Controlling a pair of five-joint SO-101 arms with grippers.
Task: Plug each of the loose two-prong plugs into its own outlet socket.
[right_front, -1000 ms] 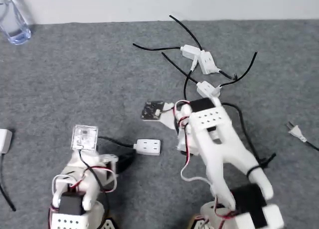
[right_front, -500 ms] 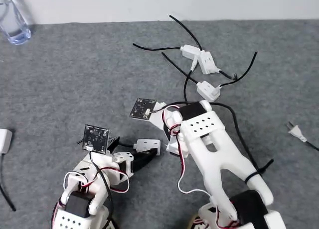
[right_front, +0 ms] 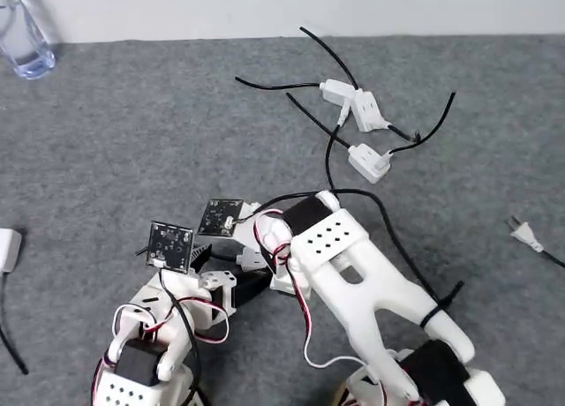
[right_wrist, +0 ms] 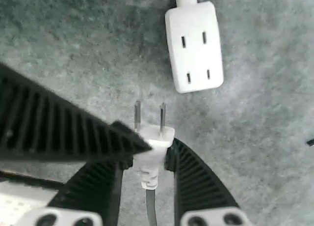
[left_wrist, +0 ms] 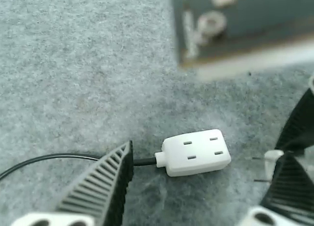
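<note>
My left end effector (left_wrist: 210, 155) is spread wide, straddling the white outlet socket (left_wrist: 189, 157), which lies flat on the grey counter (left_wrist: 73, 64). My right end effector (right_wrist: 151, 156) is clamped on a two-prong plug (right_wrist: 153, 135), with its prongs aimed at the socket and just short of it.

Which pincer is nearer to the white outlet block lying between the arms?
Left. The left pincer is open astride the outlet block, one finger by its cord end. The right pincer, shut on a plug, is off its other end, prongs not touching it.
</note>
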